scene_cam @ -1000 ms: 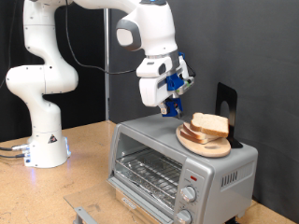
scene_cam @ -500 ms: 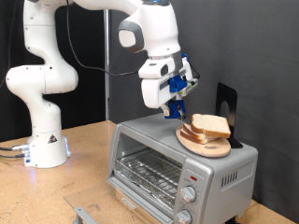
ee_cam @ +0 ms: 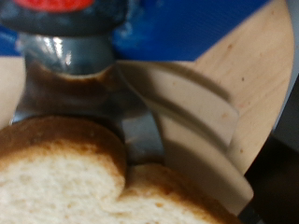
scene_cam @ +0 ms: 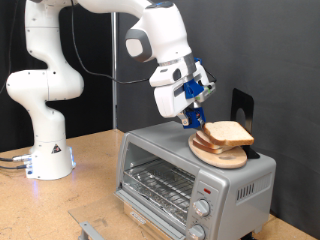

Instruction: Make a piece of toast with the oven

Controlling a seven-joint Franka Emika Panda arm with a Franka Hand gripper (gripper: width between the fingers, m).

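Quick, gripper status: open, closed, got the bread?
Gripper: at the edge of the piece of toast on the wooden plate atop the oven; jaws' state cannot be told.

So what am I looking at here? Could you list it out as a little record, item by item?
gripper: above the oven top, at the bread's edge on the exterior view's left
piece of toast: on a round wooden plate
plate location: on top of the oven
oven door: open, wire rack visible inside
jaws: grip on the bread unclear
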